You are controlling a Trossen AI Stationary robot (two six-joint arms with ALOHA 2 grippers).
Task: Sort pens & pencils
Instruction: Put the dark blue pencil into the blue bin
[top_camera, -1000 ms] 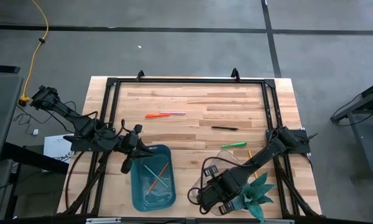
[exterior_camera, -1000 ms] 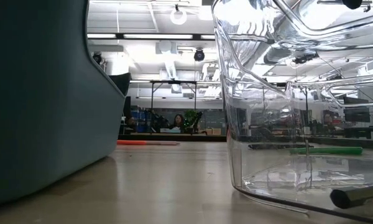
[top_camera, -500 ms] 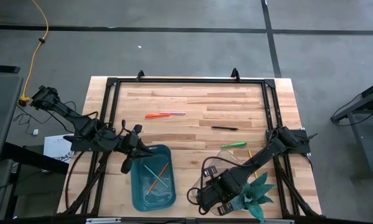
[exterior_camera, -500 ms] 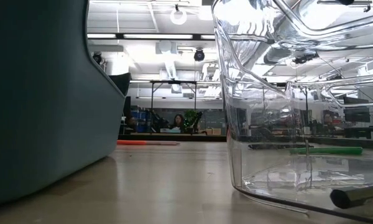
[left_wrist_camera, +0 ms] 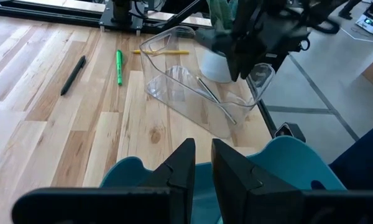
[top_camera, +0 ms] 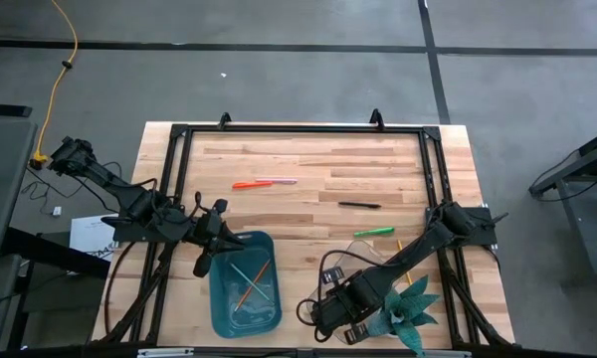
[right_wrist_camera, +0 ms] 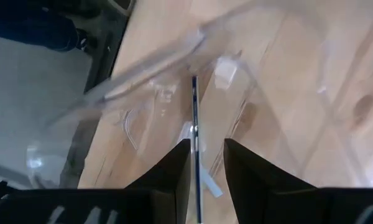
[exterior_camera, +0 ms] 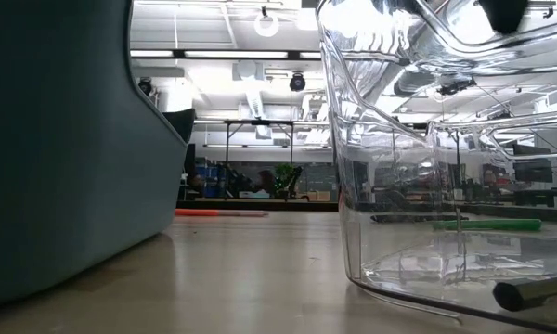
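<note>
My left gripper (top_camera: 235, 239) (left_wrist_camera: 203, 165) hovers over the far left corner of the teal bin (top_camera: 219, 298), its fingers a narrow gap apart and empty. Two thin pencils (top_camera: 251, 283) lie in that bin. My right gripper (top_camera: 330, 288) (right_wrist_camera: 206, 162) is open above the clear container (left_wrist_camera: 174, 81) (exterior_camera: 353, 186). A dark pen (right_wrist_camera: 194, 118) (exterior_camera: 534, 293) lies on that container's floor. On the table lie the green pen (top_camera: 374, 232), the black pen (top_camera: 358, 205), the red-orange pen (top_camera: 247, 185) beside a pale stick (top_camera: 282, 181), and a yellow pencil (top_camera: 399, 246).
A green plant in a white pot (top_camera: 410, 308) stands at the near right corner, close behind my right arm. A black frame (top_camera: 298, 129) runs around the table's edges. The middle of the wooden table (top_camera: 308, 224) is bare.
My right gripper has shifted a little toward the table's left over the clear container, and a dark part of it now shows larger at the top of the low view. The left arm and the pens on the table have stayed where they were.
</note>
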